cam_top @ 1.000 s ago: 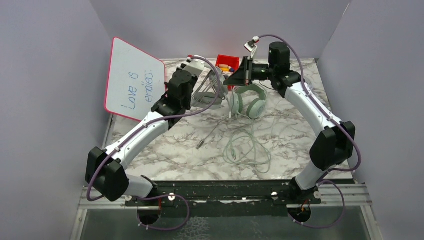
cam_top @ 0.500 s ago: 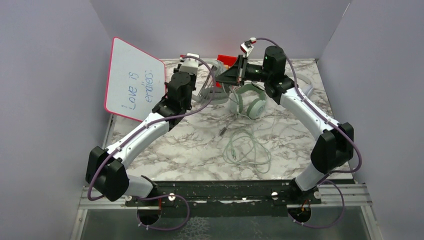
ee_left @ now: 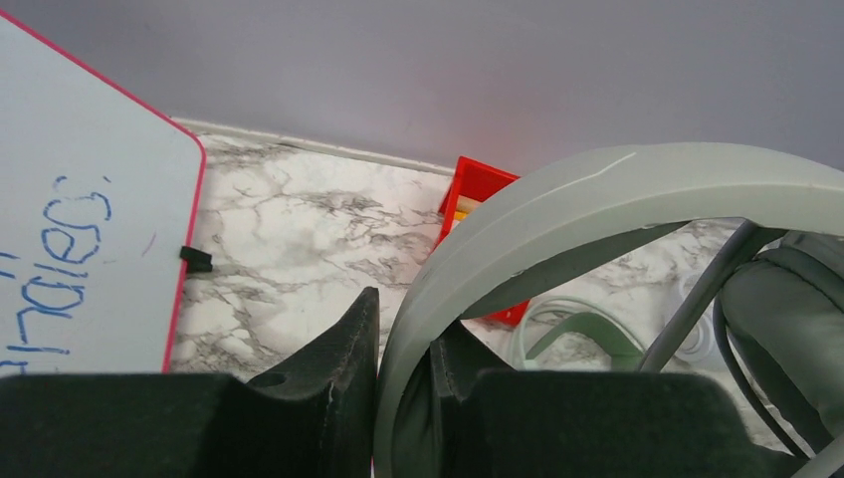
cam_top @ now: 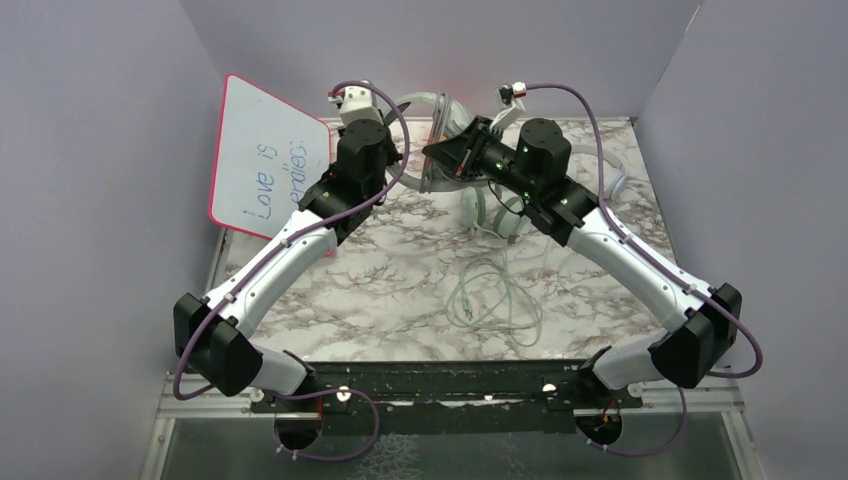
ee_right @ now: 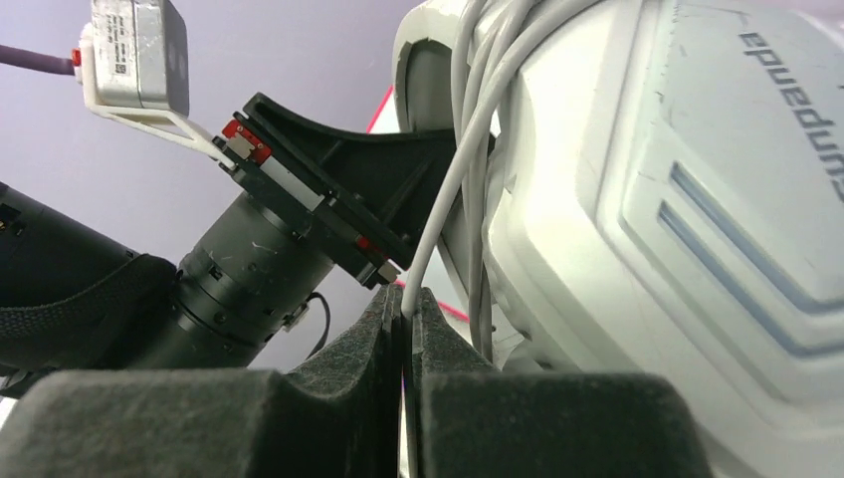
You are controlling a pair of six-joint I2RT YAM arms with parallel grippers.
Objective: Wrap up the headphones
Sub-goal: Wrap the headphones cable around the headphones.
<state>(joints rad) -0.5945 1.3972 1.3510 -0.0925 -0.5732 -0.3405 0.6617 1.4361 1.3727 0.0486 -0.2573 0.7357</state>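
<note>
Grey-white headset (ee_right: pixel 697 199), likely light, stiff band (ee_left: pixel 597 189) clamped by left end effector (ee_left: pixel 403 344), limp slippery cable (ee_right: pixel 445 204) pinched by right end effector (ee_right: pixel 403 307).

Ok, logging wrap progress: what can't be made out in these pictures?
- Right wrist view: cable in the right gripper leaves the frame, end unseen.
- Left wrist view: red bin contents mostly hidden by the headband in the left gripper.
- Top view: mint-green headset mostly behind the right arm.
- Top view: cable turns on the grey-white headset too small to count.
</note>
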